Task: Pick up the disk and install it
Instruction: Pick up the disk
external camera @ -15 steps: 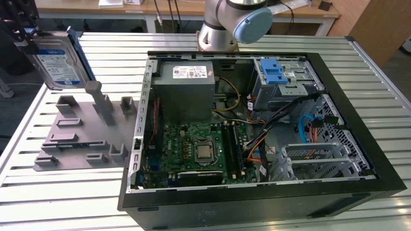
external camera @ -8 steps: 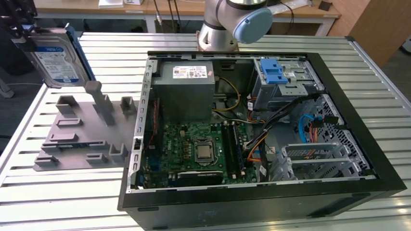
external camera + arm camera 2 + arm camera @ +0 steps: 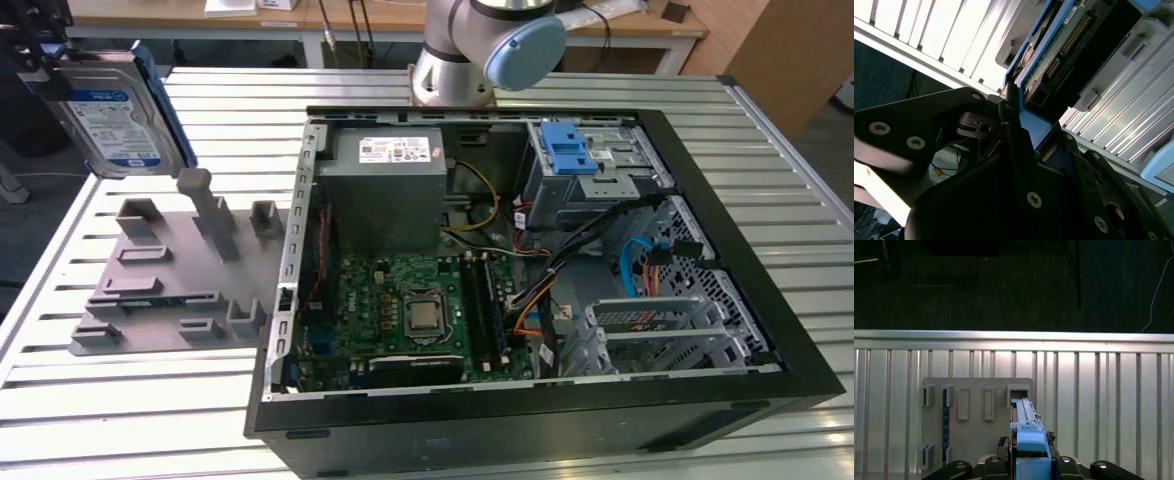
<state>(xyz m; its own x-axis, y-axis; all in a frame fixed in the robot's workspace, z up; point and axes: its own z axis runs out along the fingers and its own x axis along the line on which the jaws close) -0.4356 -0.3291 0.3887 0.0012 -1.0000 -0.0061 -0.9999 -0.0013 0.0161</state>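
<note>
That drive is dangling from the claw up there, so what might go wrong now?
1. The claw pinches the disk by its thin blue edge frame; it might slip or twist and drop onto the grey holder below.
2. Cables crowd the open computer case, so the disk may snag them going in.

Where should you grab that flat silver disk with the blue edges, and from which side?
Pinch the blue frame at one end of the disk, coming at it end-on. The disk is flat and thin, so fingers probably close easily across its thickness. The gripper holds it that way now, and the first wrist view shows the disk edge-on over the grey holder.
</note>
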